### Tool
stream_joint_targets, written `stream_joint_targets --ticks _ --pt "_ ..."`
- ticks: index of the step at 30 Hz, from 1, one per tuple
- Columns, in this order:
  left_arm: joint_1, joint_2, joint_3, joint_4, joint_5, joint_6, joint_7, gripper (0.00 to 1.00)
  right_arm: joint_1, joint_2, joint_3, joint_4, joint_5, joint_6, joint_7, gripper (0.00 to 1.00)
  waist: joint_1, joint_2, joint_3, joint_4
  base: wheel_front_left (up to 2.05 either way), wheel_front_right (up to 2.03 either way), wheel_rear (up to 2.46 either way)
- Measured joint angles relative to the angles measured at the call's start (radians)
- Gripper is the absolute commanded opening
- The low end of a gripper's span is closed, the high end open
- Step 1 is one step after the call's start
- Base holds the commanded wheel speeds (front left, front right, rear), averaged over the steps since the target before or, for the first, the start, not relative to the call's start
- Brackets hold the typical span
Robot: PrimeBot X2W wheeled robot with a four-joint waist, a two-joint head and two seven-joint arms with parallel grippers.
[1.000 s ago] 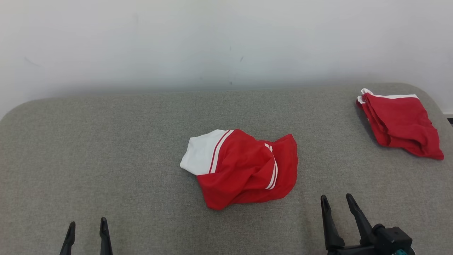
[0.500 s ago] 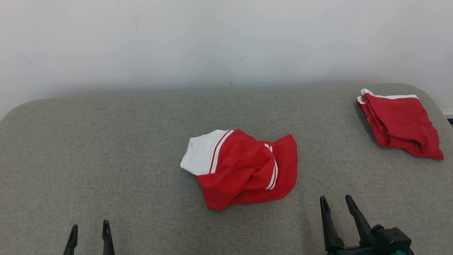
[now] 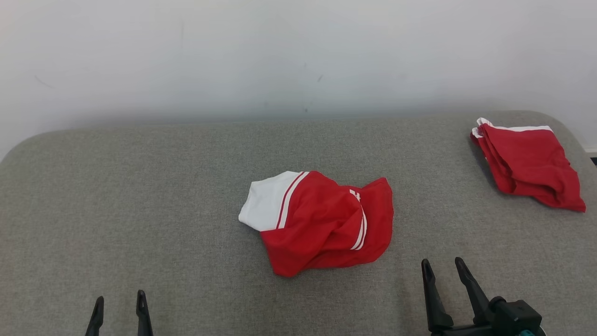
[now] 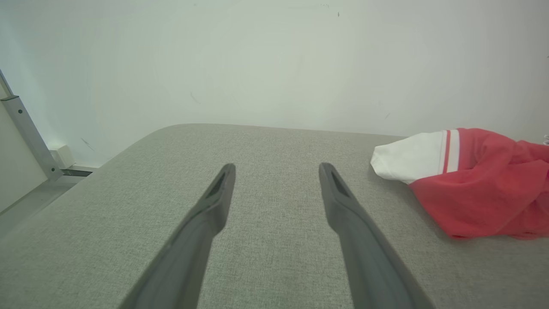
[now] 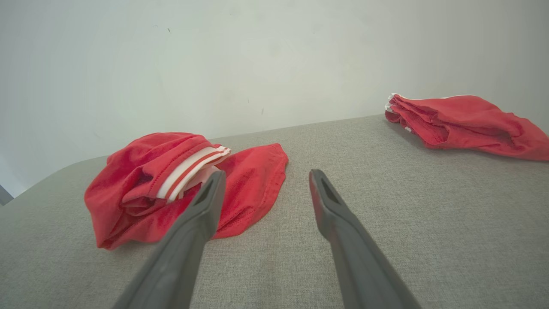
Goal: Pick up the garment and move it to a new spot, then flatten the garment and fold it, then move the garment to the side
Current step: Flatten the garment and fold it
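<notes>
A crumpled red garment (image 3: 322, 224) with a white sleeve and white stripes lies in the middle of the grey padded surface (image 3: 140, 196). The left wrist view has this garment (image 4: 472, 180) at its right edge; in the right wrist view the garment (image 5: 171, 189) sits left of centre, just beyond the fingers. My left gripper (image 3: 119, 301) stands open at the lower left, well apart from the cloth, and its fingers (image 4: 214, 201) hold nothing. My right gripper (image 3: 442, 265) is open near the garment's lower right corner, a short way from it, also with nothing in it.
A second red garment (image 3: 527, 161), folded, rests at the far right corner of the surface, also seen as a folded red garment (image 5: 463, 122) in the right wrist view. A pale wall (image 3: 298, 56) rises behind. A metal bar (image 4: 25, 133) stands past the surface's left edge.
My left gripper has sunk slightly toward the bottom edge of the head view. The right gripper and both garments have stayed where they were.
</notes>
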Motion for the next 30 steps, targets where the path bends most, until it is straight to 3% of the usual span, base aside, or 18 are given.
stream_joint_targets --ticks 30 --pt "0.005 0.000 -0.003 -0.005 -0.009 0.011 0.000 1.00 -0.002 0.000 0.003 0.008 -0.001 0.000 0.000 1.00 0.0000 0.0000 0.002 -0.013 0.00 0.00 0.00"
